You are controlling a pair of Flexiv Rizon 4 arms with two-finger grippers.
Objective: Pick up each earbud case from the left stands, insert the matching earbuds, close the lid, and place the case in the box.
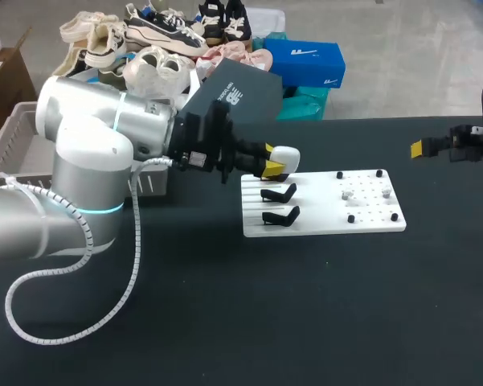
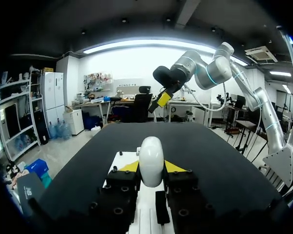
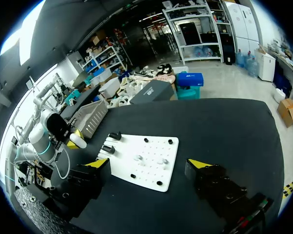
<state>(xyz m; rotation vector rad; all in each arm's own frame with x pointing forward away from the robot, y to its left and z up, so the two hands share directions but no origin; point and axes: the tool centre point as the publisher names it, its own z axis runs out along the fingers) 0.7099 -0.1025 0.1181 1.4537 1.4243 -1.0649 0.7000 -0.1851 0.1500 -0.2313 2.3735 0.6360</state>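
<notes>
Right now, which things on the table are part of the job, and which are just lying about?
Job: earbud case in left gripper; three empty black stands; earbuds; white board; basket, probably the box.
Not in use: black pegs; right gripper, open, holding nothing.

Case (image 2: 151, 160): we see smooth white plastic, a bit shiny.
Table (image 1: 225, 322): we see a black top, dull and not shiny.
Board (image 1: 321, 219): we see flat white plastic, smooth and dull.
Stands (image 1: 280, 193): we see black plastic, dull.
Left arm (image 1: 88, 137): we see a smooth silver shell with a soft shine.
Cable wrap (image 1: 136, 241): we see white plastic with ribs.
</notes>
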